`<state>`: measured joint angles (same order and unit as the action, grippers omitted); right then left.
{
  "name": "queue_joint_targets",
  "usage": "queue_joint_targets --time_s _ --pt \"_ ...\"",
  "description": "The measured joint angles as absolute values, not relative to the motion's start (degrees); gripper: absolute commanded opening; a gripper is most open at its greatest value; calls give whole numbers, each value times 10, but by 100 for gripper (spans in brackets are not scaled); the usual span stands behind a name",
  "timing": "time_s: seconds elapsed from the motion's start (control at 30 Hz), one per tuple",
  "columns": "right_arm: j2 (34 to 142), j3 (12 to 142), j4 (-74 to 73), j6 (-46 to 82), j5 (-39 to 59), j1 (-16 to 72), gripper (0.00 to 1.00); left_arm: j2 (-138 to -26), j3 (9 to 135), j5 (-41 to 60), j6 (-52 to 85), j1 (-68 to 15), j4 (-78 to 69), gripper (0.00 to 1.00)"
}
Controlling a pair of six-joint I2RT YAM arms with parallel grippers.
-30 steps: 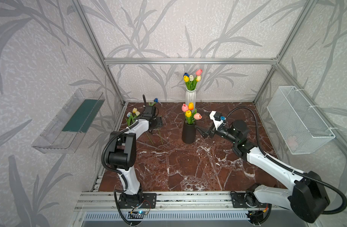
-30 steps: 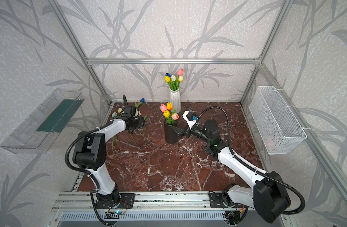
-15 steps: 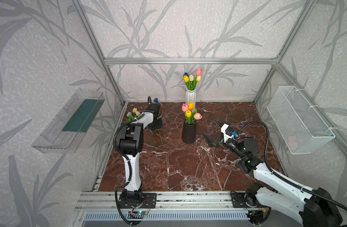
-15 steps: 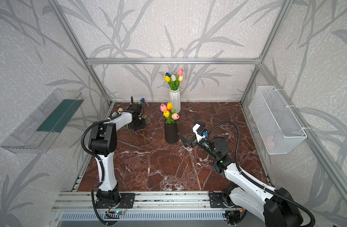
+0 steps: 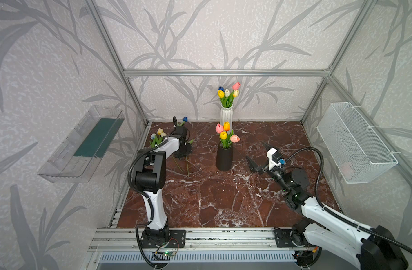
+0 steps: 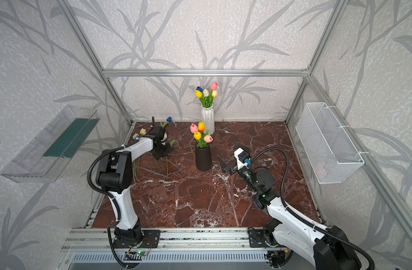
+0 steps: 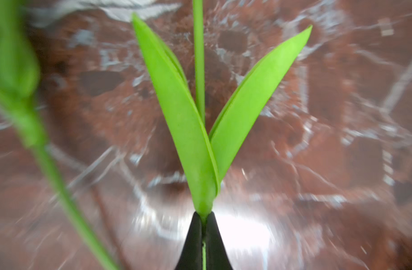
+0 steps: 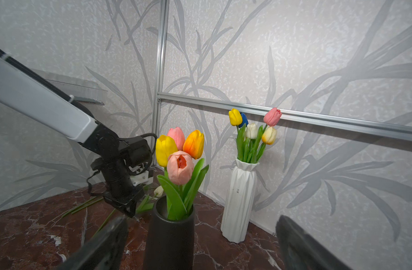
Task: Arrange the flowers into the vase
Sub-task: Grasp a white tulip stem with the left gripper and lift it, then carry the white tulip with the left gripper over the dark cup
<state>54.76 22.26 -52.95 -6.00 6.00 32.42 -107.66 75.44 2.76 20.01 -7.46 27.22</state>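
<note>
Green stem (image 7: pixel 199 58), leafy: pinched just below its leaves between the closed tips of the left gripper (image 7: pixel 203 218), centre-left in both top views, among loose flowers (image 5: pixel 158 136). Right gripper (image 5: pixel 258 155) gapes empty, right of the black vase (image 5: pixel 224 159). Risk: the thin stem slipping free, or snagging other flowers on lifting.

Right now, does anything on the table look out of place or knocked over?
Yes: loose green-stemmed tulips lie flat on the red marble tabletop at its back left, outside the black cylindrical vase and white ribbed vase. The left gripper is shut on one stem.
</note>
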Motion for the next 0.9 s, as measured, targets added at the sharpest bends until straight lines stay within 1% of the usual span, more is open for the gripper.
queue_joint_targets --time_s 0.07,0.13,0.2,0.33,0.43,0.67,0.9 --pt "548 223 -529 -58 55 324 100 -987 698 25 191 -90 219 0" --pt "548 223 -532 -57 51 324 100 -885 635 25 180 -117 131 0" --pt "548 223 -535 -57 49 324 100 -809 593 34 174 -141 43 0" --pt "548 223 -544 -57 49 324 100 -725 534 77 170 -173 -137 0" --pt "548 223 -555 -57 50 324 100 -709 505 101 177 -183 -248 0" --pt "546 223 -568 -56 50 324 100 -727 495 121 187 -207 -417 0" --pt "534 223 -571 -55 53 324 100 -777 496 129 191 -227 -488 0"
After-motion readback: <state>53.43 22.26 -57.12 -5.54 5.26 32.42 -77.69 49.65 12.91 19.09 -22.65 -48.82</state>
